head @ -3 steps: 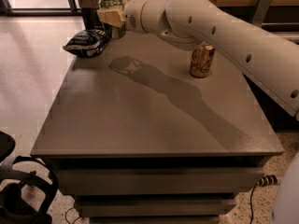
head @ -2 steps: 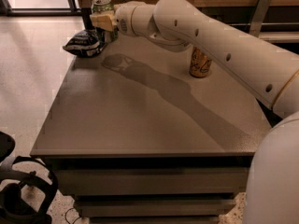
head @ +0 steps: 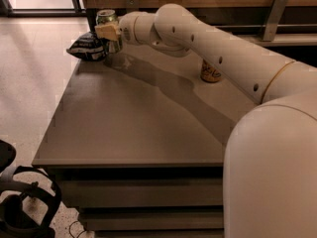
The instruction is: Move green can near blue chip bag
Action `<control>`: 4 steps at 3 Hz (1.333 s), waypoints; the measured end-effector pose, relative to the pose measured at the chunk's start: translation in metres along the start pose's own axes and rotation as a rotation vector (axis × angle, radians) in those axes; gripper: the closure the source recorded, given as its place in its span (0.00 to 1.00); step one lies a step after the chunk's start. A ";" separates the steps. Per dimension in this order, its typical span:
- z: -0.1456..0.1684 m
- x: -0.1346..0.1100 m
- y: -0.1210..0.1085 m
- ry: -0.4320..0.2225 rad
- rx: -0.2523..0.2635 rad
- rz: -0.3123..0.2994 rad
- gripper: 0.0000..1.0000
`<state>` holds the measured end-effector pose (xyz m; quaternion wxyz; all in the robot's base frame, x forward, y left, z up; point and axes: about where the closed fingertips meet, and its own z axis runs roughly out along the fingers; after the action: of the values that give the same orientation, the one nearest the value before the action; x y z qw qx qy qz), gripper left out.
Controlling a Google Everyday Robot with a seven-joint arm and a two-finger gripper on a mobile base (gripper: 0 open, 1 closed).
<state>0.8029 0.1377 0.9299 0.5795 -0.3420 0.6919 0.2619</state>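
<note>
The green can (head: 107, 19) stands upright at the far left corner of the grey table (head: 133, 128), right beside the blue chip bag (head: 87, 47), which lies wrinkled at the table's far left edge. My gripper (head: 110, 32) is at the can, its fingers around the can's body. The can's base is at or just above the tabletop; I cannot tell which. My white arm reaches across the table from the right.
An orange-gold can (head: 211, 72) stands at the table's far right, partly hidden behind my arm. A wooden wall panel runs behind the table. Black gear (head: 25, 202) sits on the floor at lower left.
My gripper has carried the green can further left and down, ending close beside the blue chip bag. The orange-gold can has not moved.
</note>
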 end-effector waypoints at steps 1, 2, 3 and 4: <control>0.010 0.014 -0.015 0.026 0.014 0.015 1.00; 0.016 0.025 -0.031 0.032 0.034 0.027 1.00; 0.021 0.033 -0.044 0.021 0.058 0.043 1.00; 0.026 0.040 -0.050 0.004 0.080 0.052 1.00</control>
<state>0.8545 0.1191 0.8869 0.5844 -0.3010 0.7115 0.2482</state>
